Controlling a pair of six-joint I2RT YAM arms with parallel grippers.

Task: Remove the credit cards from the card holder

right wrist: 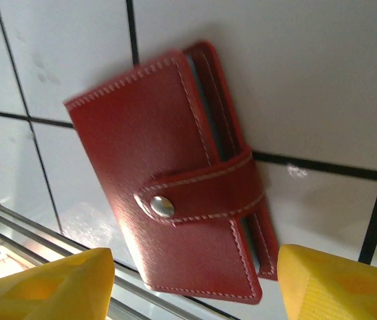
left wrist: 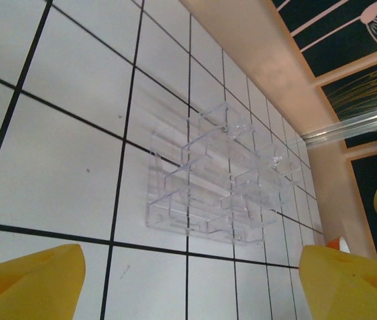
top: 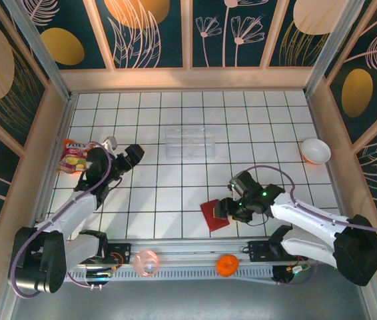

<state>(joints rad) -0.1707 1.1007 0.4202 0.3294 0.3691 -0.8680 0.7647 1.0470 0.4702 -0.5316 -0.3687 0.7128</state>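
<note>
Red card holder lies flat on the white tiled surface, close to the near edge and a little right of centre. It is folded shut, strap tab across the open side and fastened by a metal snap; pale stitching runs along the edges, and a thin grey-blue lining edge shows between the covers. Right tool hangs low over it, yellow fingers spread, one on each side of the holder's end; a gap shows on both sides, no contact seen. Left tool is in the left half of the surface, spread wide with nothing between the fingers, facing a clear plastic tray that sits mid-surface toward the far edge. Snack bag at the left edge; bowl at the right edge.
</note>
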